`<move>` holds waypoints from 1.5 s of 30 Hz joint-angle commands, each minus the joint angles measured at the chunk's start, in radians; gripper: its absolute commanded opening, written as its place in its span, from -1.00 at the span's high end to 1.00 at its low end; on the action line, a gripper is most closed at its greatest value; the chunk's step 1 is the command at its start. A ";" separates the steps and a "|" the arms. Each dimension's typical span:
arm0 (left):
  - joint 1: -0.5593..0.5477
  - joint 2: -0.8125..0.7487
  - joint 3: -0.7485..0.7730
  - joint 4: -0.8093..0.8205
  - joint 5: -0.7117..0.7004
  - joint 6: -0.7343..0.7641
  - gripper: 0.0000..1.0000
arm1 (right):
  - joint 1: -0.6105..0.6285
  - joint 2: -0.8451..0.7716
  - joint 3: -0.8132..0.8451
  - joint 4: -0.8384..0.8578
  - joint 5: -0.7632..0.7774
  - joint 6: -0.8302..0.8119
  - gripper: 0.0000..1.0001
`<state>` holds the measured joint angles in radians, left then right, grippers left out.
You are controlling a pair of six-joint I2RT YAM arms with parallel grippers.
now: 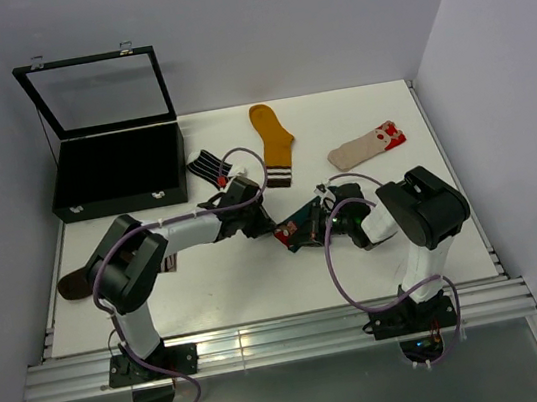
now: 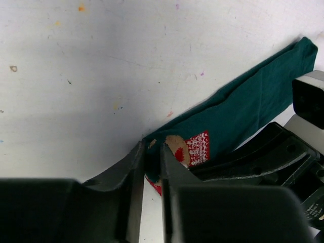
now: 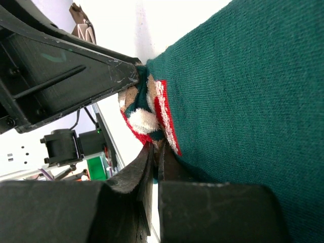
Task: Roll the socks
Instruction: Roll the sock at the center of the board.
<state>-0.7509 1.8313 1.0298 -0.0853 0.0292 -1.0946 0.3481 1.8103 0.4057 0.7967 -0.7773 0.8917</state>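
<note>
**Both grippers met at one end of the teal sock**

The dark teal sock (image 1: 301, 227) lay on the white table (image 1: 261, 288) between the two arms, near the middle of the front half, stretched out flat along most of its length. The left gripper (image 2: 151, 150) had its fingers drawn narrow around the end bearing the red-white figure, with fabric bunched in the slim gap. The right gripper (image 3: 155, 152) had its fingers pressed together at the red-and-white edge of that same end; whether fabric was caught between them could not be told. Farther back lay the mustard sock (image 1: 273, 140), the striped sock (image 1: 207, 165) and the beige sock (image 1: 367, 149). A brown sock (image 1: 73, 284) sat at the left edge, in front of an open black case (image 1: 119, 173)
</note>
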 commanded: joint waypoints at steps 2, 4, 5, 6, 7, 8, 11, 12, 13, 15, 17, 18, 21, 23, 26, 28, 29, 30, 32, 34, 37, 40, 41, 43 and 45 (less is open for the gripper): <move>-0.024 0.017 0.041 -0.039 0.014 0.012 0.65 | -0.009 0.026 -0.019 -0.162 0.096 -0.066 0.99; -0.028 0.028 0.055 -0.060 0.014 0.019 0.81 | -0.009 0.021 -0.018 -0.168 0.098 -0.073 0.98; -0.028 0.031 0.061 -0.067 0.012 0.021 0.86 | -0.009 0.018 -0.013 -0.169 0.099 -0.074 0.96; -0.030 0.032 0.067 -0.073 0.009 0.022 0.94 | -0.009 0.012 -0.011 -0.181 0.101 -0.077 0.94; -0.031 0.034 0.069 -0.080 0.003 0.022 0.99 | -0.009 -0.006 -0.008 -0.192 0.110 -0.089 0.89; -0.030 0.034 0.072 -0.085 -0.002 0.024 0.99 | -0.009 -0.022 -0.007 -0.220 0.116 -0.099 0.85; -0.031 0.036 0.087 -0.116 -0.021 0.029 0.99 | -0.008 -0.110 0.007 -0.311 0.160 -0.145 0.57; -0.031 0.034 0.093 -0.120 -0.025 0.036 0.99 | -0.008 -0.167 0.011 -0.342 0.177 -0.160 0.43; -0.030 0.034 0.098 -0.128 -0.025 0.039 0.99 | -0.008 -0.196 0.018 -0.370 0.193 -0.186 0.36; -0.031 0.033 0.107 -0.142 -0.025 0.048 0.99 | -0.008 -0.255 0.039 -0.462 0.248 -0.214 0.27; -0.031 0.029 0.111 -0.151 -0.060 0.056 0.99 | -0.008 -0.337 0.067 -0.522 0.291 -0.247 0.22; -0.031 0.026 0.116 -0.156 -0.067 0.061 0.99 | -0.009 -0.385 0.077 -0.580 0.344 -0.257 0.21; -0.030 0.022 0.130 -0.172 -0.092 0.079 0.99 | -0.009 -0.431 0.125 -0.680 0.465 -0.289 0.21; -0.031 0.019 0.134 -0.182 -0.101 0.091 0.99 | -0.009 -0.433 0.174 -0.737 0.501 -0.316 0.24; -0.030 0.019 0.144 -0.195 -0.112 0.108 0.99 | -0.009 -0.381 0.226 -0.751 0.530 -0.329 0.32; -0.030 0.019 0.154 -0.211 -0.120 0.119 0.99 | -0.009 -0.326 0.252 -0.757 0.544 -0.330 0.37; -0.028 0.020 0.157 -0.217 -0.121 0.133 0.99 | -0.009 -0.309 0.269 -0.751 0.547 -0.330 0.38; -0.027 0.023 0.162 -0.221 -0.121 0.137 0.99 | -0.008 -0.281 0.275 -0.748 0.547 -0.330 0.39; -0.019 0.026 0.162 -0.229 -0.114 0.151 0.99 | 0.000 -0.269 0.294 -0.746 0.561 -0.353 0.39; -0.007 0.032 0.168 -0.244 -0.110 0.163 0.99 | 0.021 -0.293 0.295 -0.743 0.582 -0.391 0.39; 0.004 0.051 0.194 -0.274 -0.114 0.194 0.99 | 0.093 -0.354 0.288 -0.735 0.651 -0.436 0.29; 0.007 0.065 0.207 -0.280 -0.109 0.214 0.99 | 0.198 -0.425 0.251 -0.720 0.765 -0.490 0.17; 0.008 0.065 0.207 -0.281 -0.103 0.219 0.99 | 0.227 -0.439 0.242 -0.705 0.809 -0.503 0.15; 0.008 0.069 0.204 -0.281 -0.098 0.220 0.99 | 0.311 -0.476 0.211 -0.677 0.842 -0.534 0.10; 0.008 0.069 0.199 -0.278 -0.094 0.222 0.99 | 0.383 -0.499 0.194 -0.634 0.890 -0.562 0.08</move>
<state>-0.7433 1.8870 1.2037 -0.3405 -0.0582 -0.9085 0.6518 1.3552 0.6323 0.0921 -0.0204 0.4129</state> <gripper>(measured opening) 0.153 0.457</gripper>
